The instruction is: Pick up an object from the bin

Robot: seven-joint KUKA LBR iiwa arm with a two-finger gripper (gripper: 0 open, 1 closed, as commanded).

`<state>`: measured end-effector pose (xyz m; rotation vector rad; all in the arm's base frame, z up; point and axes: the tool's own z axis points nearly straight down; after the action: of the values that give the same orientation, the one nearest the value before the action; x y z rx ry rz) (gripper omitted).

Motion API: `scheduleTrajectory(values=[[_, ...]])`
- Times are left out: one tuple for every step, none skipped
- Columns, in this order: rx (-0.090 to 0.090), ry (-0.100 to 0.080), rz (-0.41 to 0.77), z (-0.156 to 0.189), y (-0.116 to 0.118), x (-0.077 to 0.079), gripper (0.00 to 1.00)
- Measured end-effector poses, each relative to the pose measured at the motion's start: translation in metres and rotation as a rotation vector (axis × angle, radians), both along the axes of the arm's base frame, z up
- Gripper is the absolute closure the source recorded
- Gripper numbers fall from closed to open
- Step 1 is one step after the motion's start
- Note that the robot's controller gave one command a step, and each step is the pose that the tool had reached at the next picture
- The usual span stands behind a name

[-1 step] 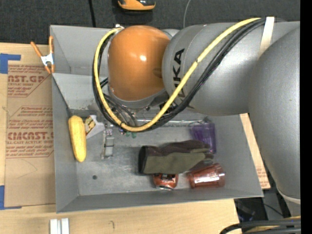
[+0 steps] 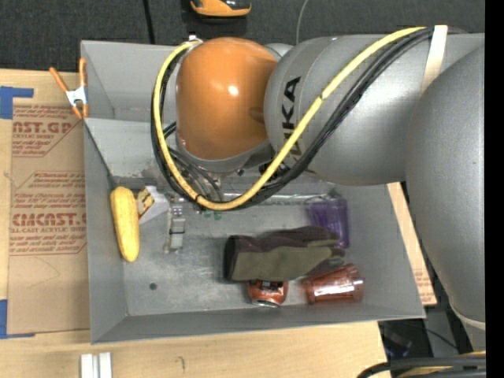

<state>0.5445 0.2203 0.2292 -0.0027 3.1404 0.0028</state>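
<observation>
My gripper [image 2: 175, 233] reaches down from under the arm's orange cover to the bin floor in the left half of the bin. Just to its left lies a yellow banana-shaped thing [image 2: 124, 223], lengthwise along the bin's left wall and apart from the gripper. A small tan and white piece [image 2: 146, 201] sits between the banana's upper end and the gripper. Nothing shows in the gripper's grasp.
To the right lies a dark olive cloth or glove [image 2: 279, 258]. In front of it are a red can and a see-through reddish cup. A purple see-through thing [image 2: 329, 215] lies behind it. The arm covers the back of the bin.
</observation>
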Motion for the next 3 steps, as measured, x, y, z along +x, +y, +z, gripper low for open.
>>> scheduleTrajectory(values=[[0.003,-0.011,0.031,-0.036,0.011,0.023,0.00],[0.001,-0.002,0.018,-0.096,0.009,0.044,0.00],[0.011,-0.023,0.023,-0.131,-0.009,0.038,0.00]])
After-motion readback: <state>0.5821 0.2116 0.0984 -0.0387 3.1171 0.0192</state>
